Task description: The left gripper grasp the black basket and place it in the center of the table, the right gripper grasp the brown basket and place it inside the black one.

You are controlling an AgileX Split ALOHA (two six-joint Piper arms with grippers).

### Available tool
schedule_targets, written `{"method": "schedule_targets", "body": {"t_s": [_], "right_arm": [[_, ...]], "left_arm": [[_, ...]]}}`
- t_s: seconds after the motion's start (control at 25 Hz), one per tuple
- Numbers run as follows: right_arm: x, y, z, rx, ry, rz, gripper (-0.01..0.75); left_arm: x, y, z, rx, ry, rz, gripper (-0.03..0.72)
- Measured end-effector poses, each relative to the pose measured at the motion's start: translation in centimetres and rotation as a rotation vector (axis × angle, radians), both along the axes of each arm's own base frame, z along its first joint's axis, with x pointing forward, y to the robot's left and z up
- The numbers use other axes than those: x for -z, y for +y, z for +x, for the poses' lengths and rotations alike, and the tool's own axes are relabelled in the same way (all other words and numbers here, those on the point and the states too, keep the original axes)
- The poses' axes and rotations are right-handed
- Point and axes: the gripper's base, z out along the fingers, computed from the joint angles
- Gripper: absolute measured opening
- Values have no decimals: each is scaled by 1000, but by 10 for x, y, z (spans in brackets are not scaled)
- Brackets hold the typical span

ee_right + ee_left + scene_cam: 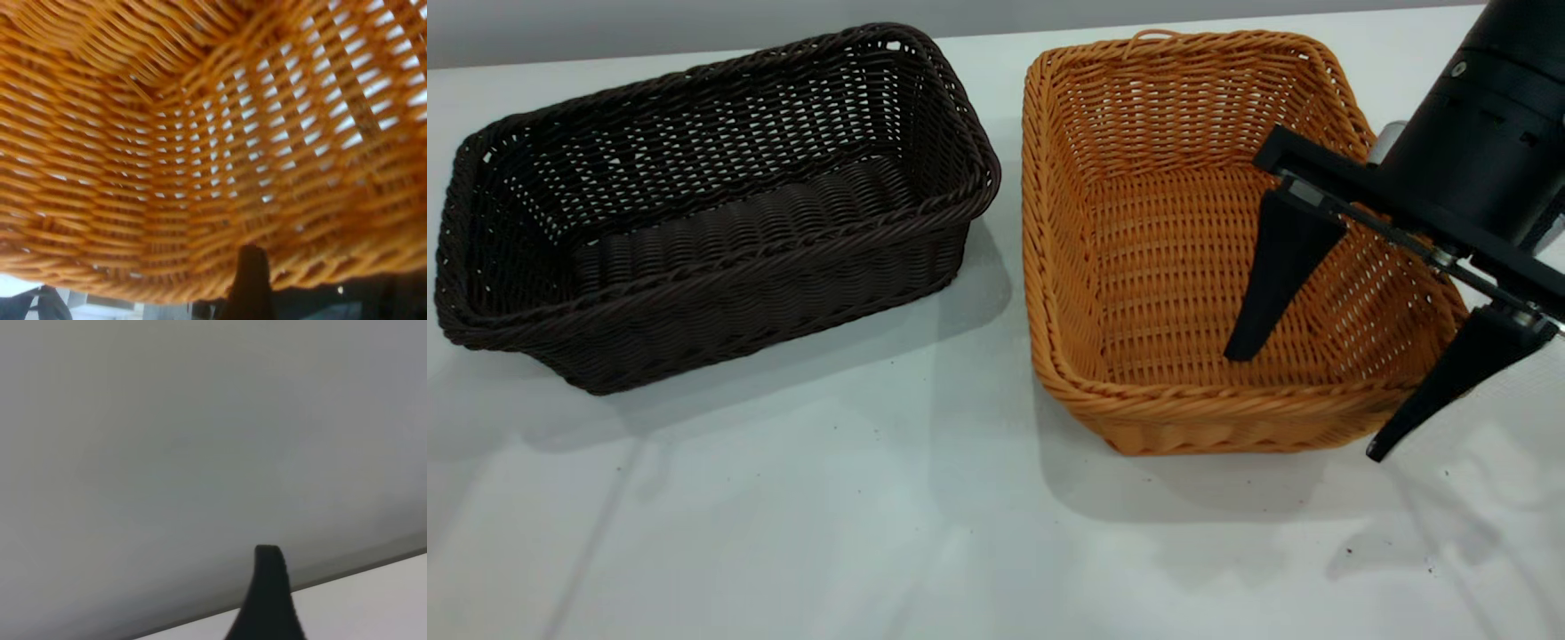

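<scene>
Exterior view: broad white table (pixel 871 533) under everything, black basket (pixel 711 204) well apart from the right gripper (pixel 1303 404), off toward the left arm's side, resting empty on the tabletop. Brown basket (pixel 1183 249) directly at the right gripper, standing just beside the black one with a narrow strip of table between, small loop at the far short end.

Step in hand, by judgement: the right arm's reach for the brown basket. Black basket looks not yet centred, more to the left arm's side than midway, so the first step seems undone or only partly done; hard to say for sure.

Right gripper spread wide, holding nothing. One finger (pixel 1276 276) hanging inside the brown basket, the other outside the near corner wall, the wall between them. Wrist and black housing tilted, entering from the upper right of the scene, fingers slanted down and inward. Right wrist view filled by orange weave very close, one dark fingertip (pixel 248 280) at the edge.

Next move likely calls for lowering a little so the wall sits well between the fingers, then closing firmly on wall and braided rim before any lift; woven side may flex, so a deep bite seems wise.

Left gripper (pixel 270 600): one dark finger alone showing against a blank grey surface, away from both baskets; spread or closed cannot be told.
</scene>
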Motion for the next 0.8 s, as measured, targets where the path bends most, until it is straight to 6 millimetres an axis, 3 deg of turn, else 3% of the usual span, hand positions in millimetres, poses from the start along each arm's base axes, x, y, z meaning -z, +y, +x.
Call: {"method": "schedule_targets", "body": {"t_s": [0.52,0.8], "right_arm": [[7,-4,15,-17,-212,-50,577],[9,-6,20,-32,-284,-70,498]], "left_arm": [[2,0,0,-2,19,2,508],[3,0,-1,-3,30,3,508]]}}
